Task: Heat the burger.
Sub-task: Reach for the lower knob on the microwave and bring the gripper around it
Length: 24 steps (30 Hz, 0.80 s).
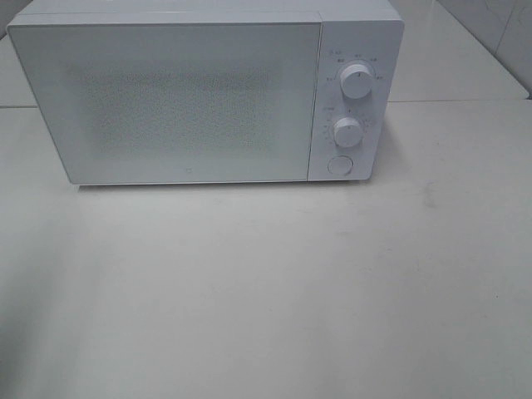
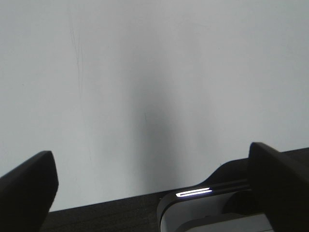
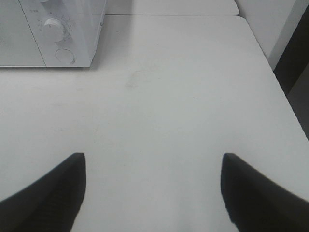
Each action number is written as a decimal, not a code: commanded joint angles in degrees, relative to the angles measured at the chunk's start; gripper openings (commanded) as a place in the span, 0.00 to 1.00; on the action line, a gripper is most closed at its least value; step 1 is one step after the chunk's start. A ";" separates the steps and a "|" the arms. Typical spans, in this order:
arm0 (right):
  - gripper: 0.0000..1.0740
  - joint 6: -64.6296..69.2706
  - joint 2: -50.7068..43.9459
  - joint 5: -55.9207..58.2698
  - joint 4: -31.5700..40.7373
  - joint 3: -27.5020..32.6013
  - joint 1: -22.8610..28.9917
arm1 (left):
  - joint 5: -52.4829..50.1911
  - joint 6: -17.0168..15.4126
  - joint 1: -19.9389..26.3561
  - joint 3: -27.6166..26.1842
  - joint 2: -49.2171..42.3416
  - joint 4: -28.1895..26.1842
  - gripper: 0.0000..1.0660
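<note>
Starting at the left, we see the left gripper point(image 2: 150, 154) with its jaws spread wide, holding nothing, over a plain white surface. Along the back edge of the worktop point(image 1: 266, 291) stands the white microwave point(image 1: 183, 100), shut, with two knobs point(image 1: 357, 81) on its right side. The right gripper point(image 3: 152, 157) hangs above the worktop's right part, jaws likewise wide and empty. The burger shows in no view; we cannot tell where it lies.
</note>
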 commanded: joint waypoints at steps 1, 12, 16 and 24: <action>0.70 -0.11 -1.66 -0.11 0.17 0.17 -0.52 | 0.40 -0.34 0.06 2.01 -4.30 0.11 0.94; 0.70 -0.11 -1.66 -0.11 0.17 0.17 -0.52 | -0.23 -6.88 0.06 9.40 -23.61 4.07 0.94; 0.70 -0.06 -1.66 -0.11 0.17 0.17 -0.52 | -0.40 -7.73 0.06 9.57 -31.91 5.39 0.94; 0.70 -0.06 -1.66 -0.11 0.17 0.17 -0.52 | -0.40 -7.68 0.06 9.57 -43.72 6.07 0.94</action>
